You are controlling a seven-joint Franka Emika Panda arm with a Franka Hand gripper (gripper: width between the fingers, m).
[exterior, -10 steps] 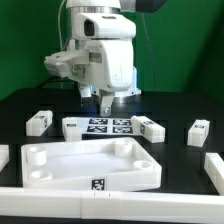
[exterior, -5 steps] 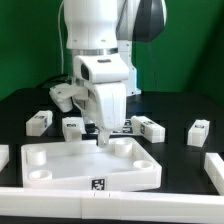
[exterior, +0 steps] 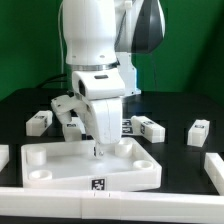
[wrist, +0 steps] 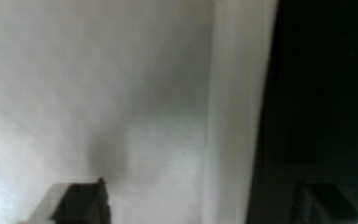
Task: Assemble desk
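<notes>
— Which step is this, you think?
— Taking hold of the desk panel [exterior: 60,168], low in the frame. The jaws are open, one on each side of its far rim; next they must close.
— Room to move?
— Little. A leg [exterior: 38,121] lies just behind on the tabletop [exterior: 185,100], and a rail [exterior: 40,198] in front.

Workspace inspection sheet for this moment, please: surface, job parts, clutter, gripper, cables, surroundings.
surface: black table, edged by white rails.
job's things: tabletop panel lies flat at the front; four loose legs lie behind it.
clutter: marker board, mostly hidden by the arm.
grippers: gripper is low at the panel's rear rim, jaws apart, one on each side of it.
cables: a white one along the arm, a black one behind it on the left.
surroundings: green backdrop.
</notes>
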